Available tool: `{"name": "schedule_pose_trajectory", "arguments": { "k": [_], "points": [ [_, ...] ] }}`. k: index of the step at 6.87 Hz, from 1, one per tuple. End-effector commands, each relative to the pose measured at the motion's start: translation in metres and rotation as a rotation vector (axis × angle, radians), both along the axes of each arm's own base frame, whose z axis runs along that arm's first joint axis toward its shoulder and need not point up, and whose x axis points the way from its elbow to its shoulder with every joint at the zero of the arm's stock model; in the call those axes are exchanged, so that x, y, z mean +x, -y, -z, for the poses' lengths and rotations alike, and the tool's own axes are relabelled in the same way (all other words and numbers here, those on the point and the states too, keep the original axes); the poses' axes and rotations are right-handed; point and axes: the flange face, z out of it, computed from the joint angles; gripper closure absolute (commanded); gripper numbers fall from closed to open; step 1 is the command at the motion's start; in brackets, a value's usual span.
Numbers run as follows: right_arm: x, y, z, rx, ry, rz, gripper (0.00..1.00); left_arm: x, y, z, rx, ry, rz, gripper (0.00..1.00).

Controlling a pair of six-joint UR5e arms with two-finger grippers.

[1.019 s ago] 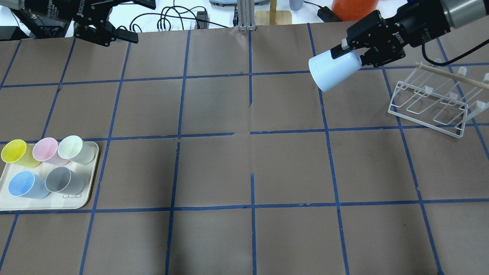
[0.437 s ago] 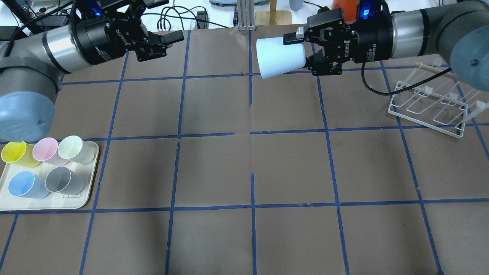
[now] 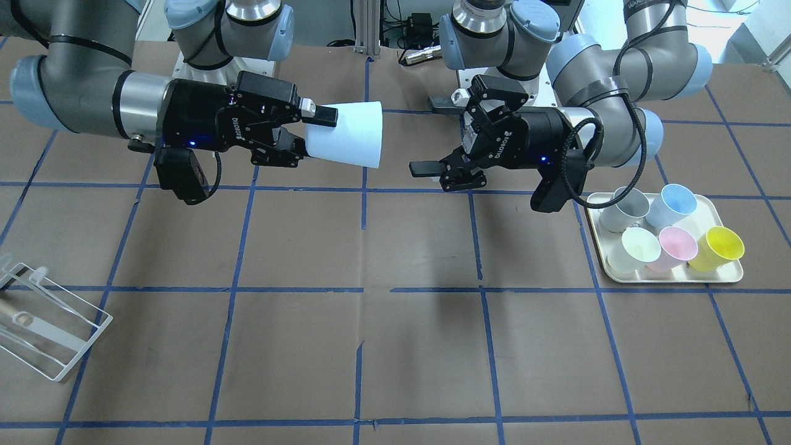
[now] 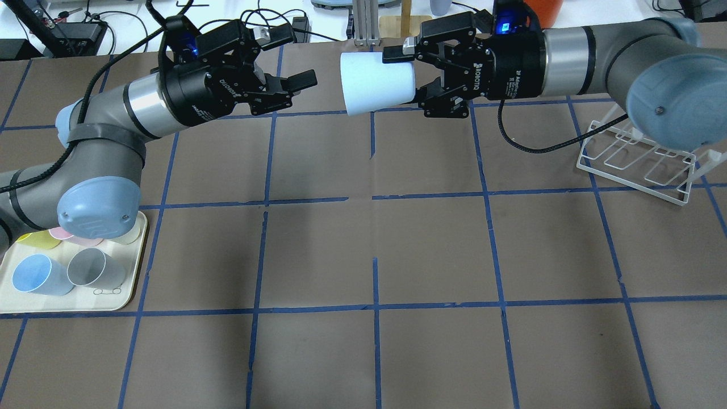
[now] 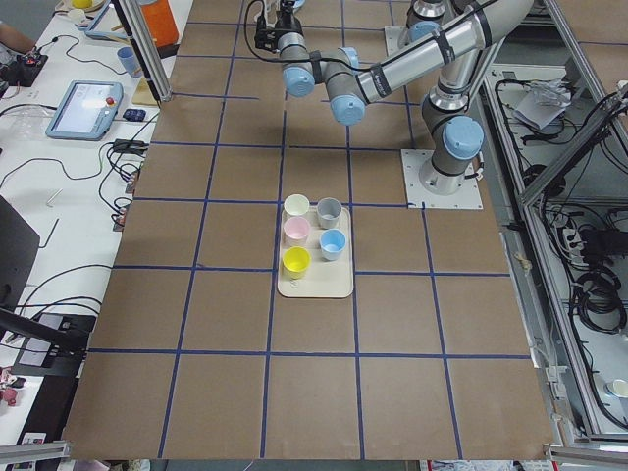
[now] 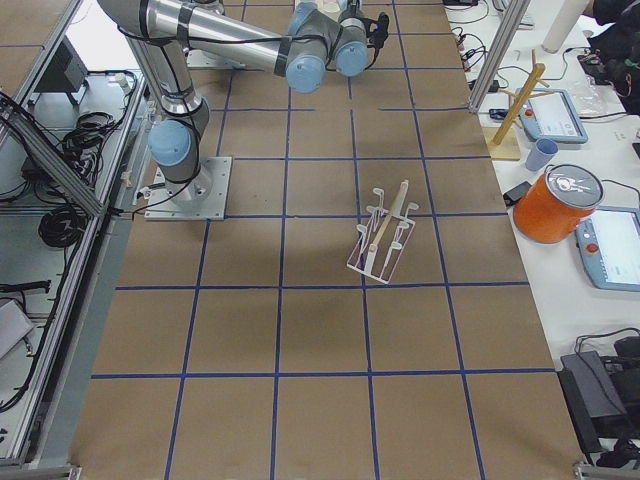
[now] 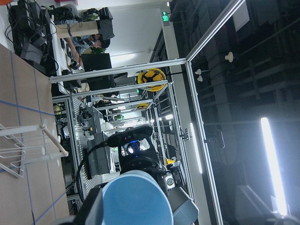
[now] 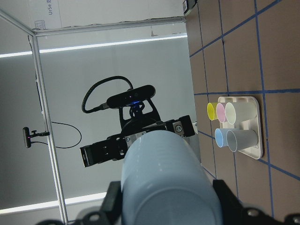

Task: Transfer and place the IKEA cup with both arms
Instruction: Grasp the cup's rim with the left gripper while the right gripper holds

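Observation:
The pale light-blue IKEA cup (image 4: 375, 85) hangs sideways in the air over the table's far middle. My right gripper (image 4: 406, 76) is shut on its base end, and the wide rim points at my left gripper (image 4: 292, 57). The left gripper is open and empty, a short gap from the rim, not touching. In the front view the cup (image 3: 346, 142) sits between the right gripper (image 3: 312, 133) and the left gripper (image 3: 432, 136). The cup also fills the bottom of the left wrist view (image 7: 136, 199) and the right wrist view (image 8: 164, 183).
A cream tray (image 4: 74, 304) at my near left holds a near-twin blue cup (image 4: 37, 275), a grey cup (image 4: 93, 270) and others partly hidden under my left elbow. A white wire rack (image 4: 642, 159) with a wooden rod stands at the right.
The right arm has carried the cup leftward to the table's far middle. The left arm has swung in from the left towards it, still open, and now covers part of the tray.

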Motion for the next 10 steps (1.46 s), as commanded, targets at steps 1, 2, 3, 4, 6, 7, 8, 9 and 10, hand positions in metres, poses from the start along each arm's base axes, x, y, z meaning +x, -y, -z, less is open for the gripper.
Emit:
{"name": "schedule_pose_trajectory", "arguments": {
  "k": [1,2,3,4,6,7,8,9,10],
  "points": [
    [0.003,-0.001,0.004,0.019,0.006,-0.003,0.81,-0.013,-0.008,-0.003,0.001,-0.004,0.028,0.01],
    [0.003,-0.001,0.004,0.034,0.007,-0.002,0.81,-0.031,-0.019,-0.009,0.020,-0.007,0.067,0.01],
    [0.003,-0.001,0.004,0.039,0.006,-0.002,0.81,-0.036,-0.023,-0.006,0.034,-0.008,0.078,0.01],
    [0.003,-0.001,0.004,0.039,0.006,-0.002,0.81,-0.036,-0.022,-0.003,0.040,-0.011,0.079,0.07],
    [0.003,-0.001,0.005,0.041,0.006,-0.002,0.81,-0.036,-0.024,-0.012,0.022,-0.007,0.080,0.76],
    [0.003,-0.001,0.006,0.042,0.006,-0.002,0.81,-0.036,-0.025,-0.013,0.016,-0.006,0.079,0.91],
    [0.003,-0.001,0.006,0.042,0.006,-0.002,0.78,-0.036,-0.025,-0.015,0.011,-0.004,0.079,1.00],
    [0.003,-0.001,0.006,0.042,0.006,-0.002,0.66,-0.037,-0.025,-0.016,0.009,-0.002,0.079,1.00],
    [0.003,-0.001,0.006,0.048,0.006,-0.001,0.01,-0.037,-0.026,-0.017,0.007,0.000,0.079,1.00]
  ]
}}
